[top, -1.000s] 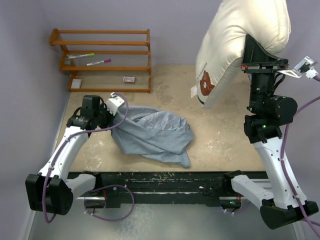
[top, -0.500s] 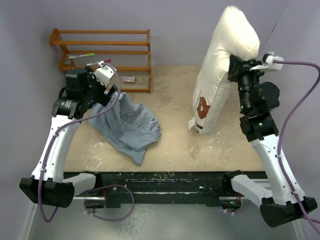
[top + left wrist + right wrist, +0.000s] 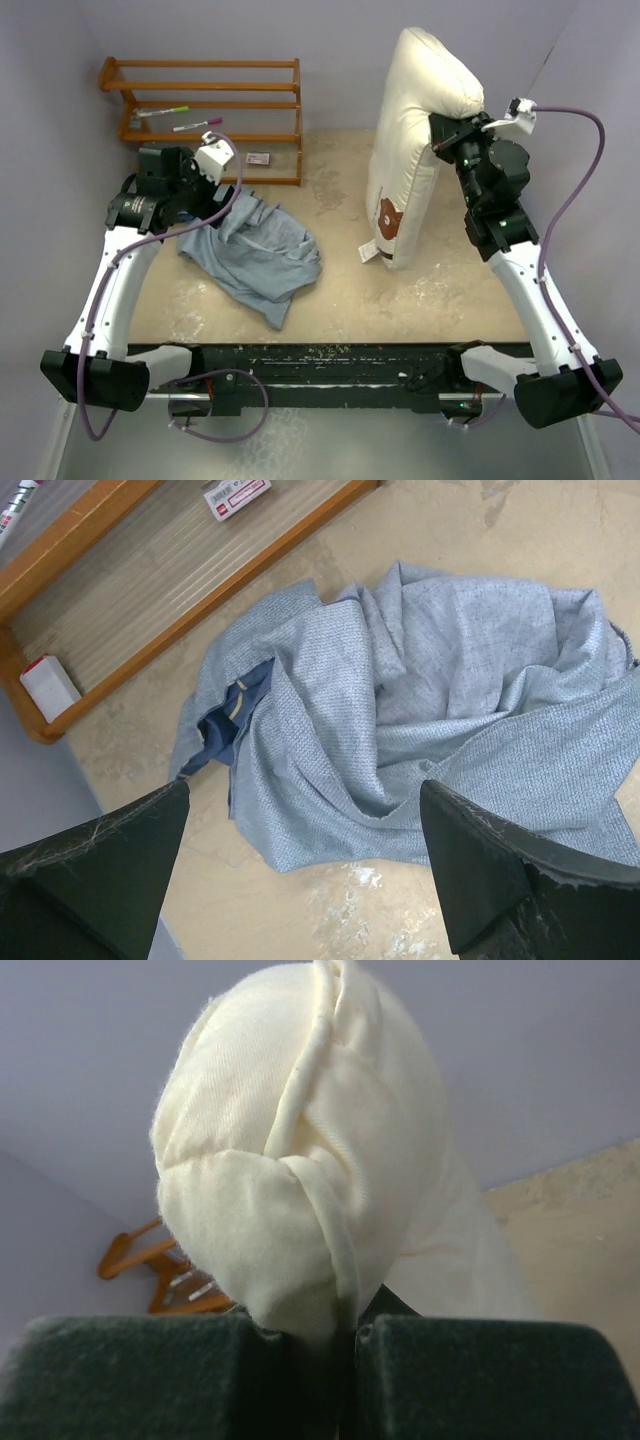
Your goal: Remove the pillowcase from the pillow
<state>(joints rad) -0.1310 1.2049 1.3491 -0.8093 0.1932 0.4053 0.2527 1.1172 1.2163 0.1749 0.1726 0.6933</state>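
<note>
Top external view: the pillowcase [image 3: 255, 255] lies in a crumpled heap on the left of the tabletop [image 3: 440, 290], mostly inside out with its pale blue-grey side up, just in front of a wooden rack [image 3: 200, 120] and well apart from the pillow [image 3: 410, 130]. The left pincer [image 3: 210, 185] hovers over the heap's far-left edge with its jaws spread wide and nothing between them; the left wrist view confirms this. The cream pillow stands on end at the right, bare, its lower end apparently resting on the tabletop. The right pincer [image 3: 440, 135] is clamped tight on a small bunch of fabric near the pillow's top edge, as the right wrist view shows close up. The removal looks complete. The main risk is the tall pillow: held only by a thin pinch, it could slip free or, once released, topple onto the pillowcase or toward the tabletop's edge. A descending left pincer could also snag the loose cloth.
</note>
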